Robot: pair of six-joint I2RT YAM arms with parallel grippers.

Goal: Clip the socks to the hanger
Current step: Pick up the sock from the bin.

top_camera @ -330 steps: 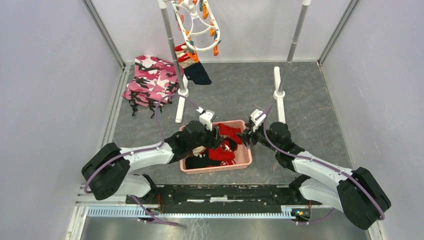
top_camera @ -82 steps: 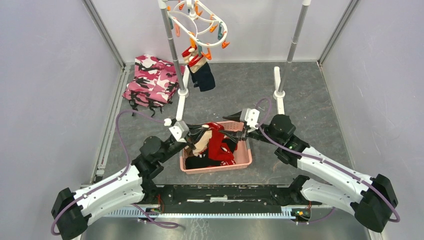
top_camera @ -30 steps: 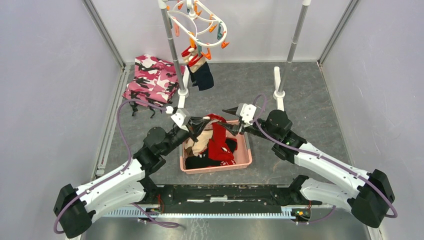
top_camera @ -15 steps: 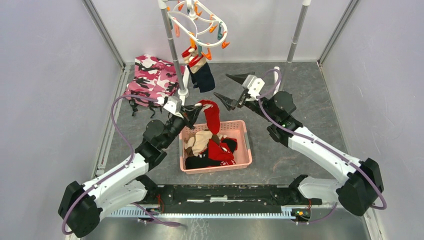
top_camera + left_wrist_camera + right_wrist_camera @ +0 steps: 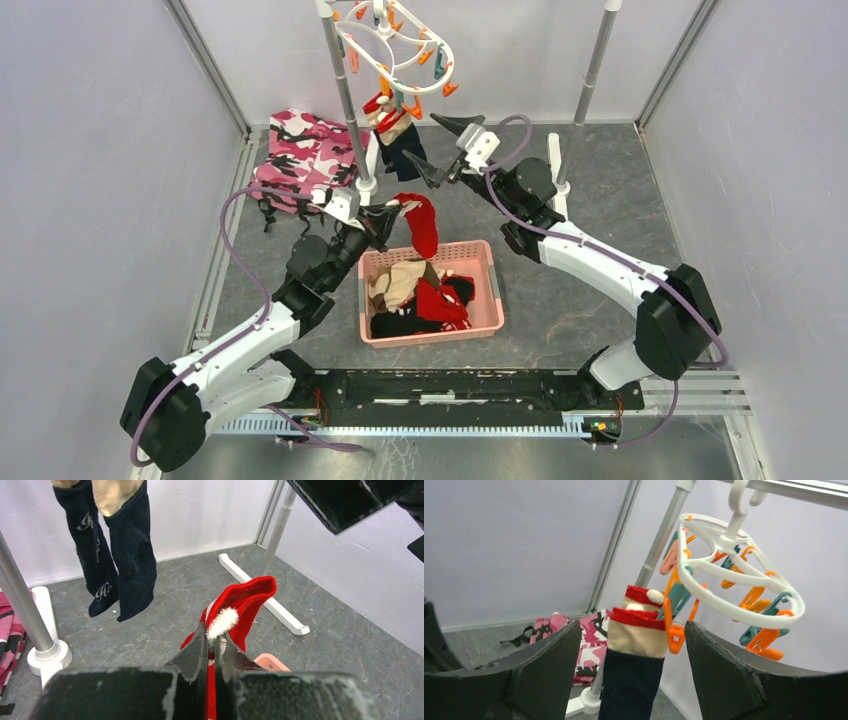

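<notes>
- Just past the far-left corner of the basket [image 5: 497,295]: left gripper [image 5: 385,212], pinched fully shut on the white-trimmed cuff of a red sock [image 5: 422,222], toe end drooping toward the basket's far rim.
- Farther beyond the basket's far edge, raised: right gripper [image 5: 430,140], spread wide, nothing in it.
- Beyond the basket and highest of all: hanger [image 5: 727,541], orange and teal clips [image 5: 769,640] dangling from its white ring.
- Already clipped there: navy socks [image 5: 400,150] with beige and red cuffs.
- In the way: rack pole [image 5: 345,100], upright just left of the hung pair, far-left of the basket.
- Well off the basket's far-left corner, by the wall: folded pink camouflage cloth [image 5: 300,160].
- Inside the basket: heap of socks [image 5: 425,300], red, beige and black.
- Left wrist only: closed fingertips [image 5: 197,647] biting the cuff's white fluff; pale lettering on the navy pair; white foot bar [image 5: 287,620] on the floor behind the red sock.
- Right wrist only: hanger's hook over the crossbar [image 5: 794,486]; hung pair framed between the spread fingers, gap to them not readable.
- Top view only: basket and both arms together.
</notes>
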